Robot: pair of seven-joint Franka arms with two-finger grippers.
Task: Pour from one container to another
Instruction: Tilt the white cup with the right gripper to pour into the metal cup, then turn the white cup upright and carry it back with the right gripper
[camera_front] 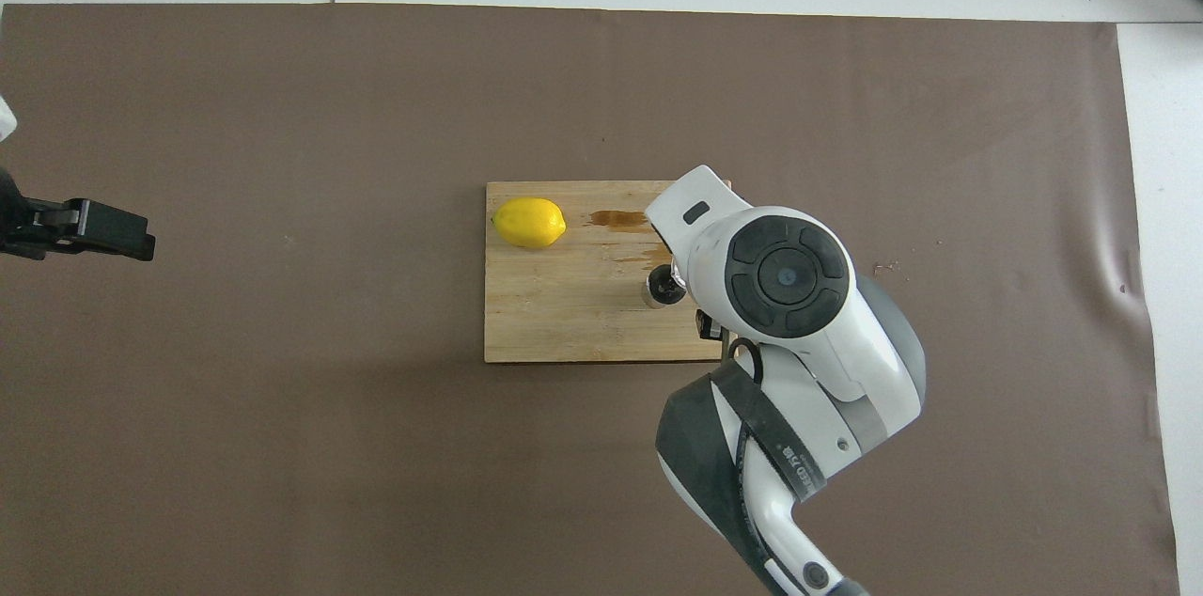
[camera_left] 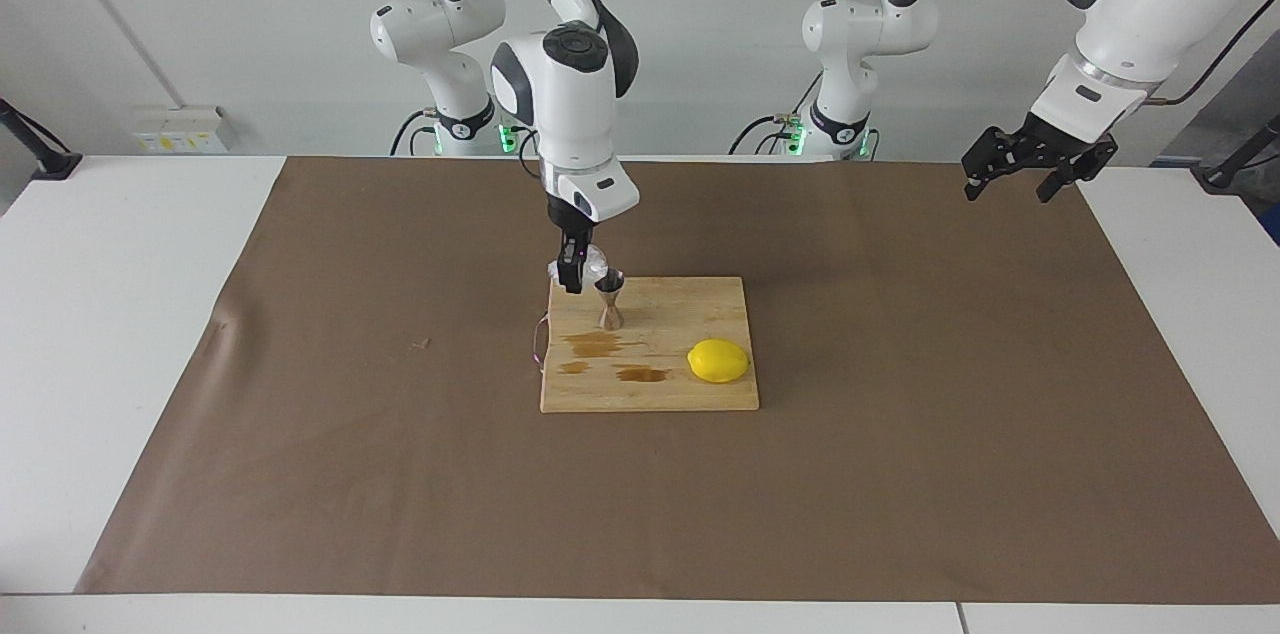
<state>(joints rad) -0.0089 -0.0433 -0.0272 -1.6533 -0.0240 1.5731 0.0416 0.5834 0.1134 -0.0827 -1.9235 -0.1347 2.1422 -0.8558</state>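
The surface (camera_left: 140,334) is white, with a brown mat (camera_left: 900,394) covering most of it. At the middle of the mat lies a wooden cutting board (camera_left: 690,309), marked with a few dark wet patches (camera_left: 600,344) on the side farther from the robots.

The right arm reaches down over the corner of the board nearer the robots, toward its own end of the surface. The right hand (camera_left: 571,280) is closed on the glass cup (camera_left: 596,265), held up in the air and leaning toward the steel jigger (camera_left: 610,304), with its lip just over the jigger's upper cone. From the overhead view the arm's wrist hides the cup, and only the dark mouth of the jigger (camera_front: 663,286) shows beside it.

The left arm waits, its left hand (camera_left: 1035,169) raised over the mat's edge at its own end of the surface, fingers apart and holding nothing.

A lemon (camera_left: 718,361) lies on the board, farther from the robots than the jigger and toward the left arm's end. The jigger stands upright on the board.

As I judge it, the pour is under way or near its close: the cup is picked up, carried over and tipped. No stream can be made out, nor how full the jigger is. What is left appears to be righting the cup and setting it down.
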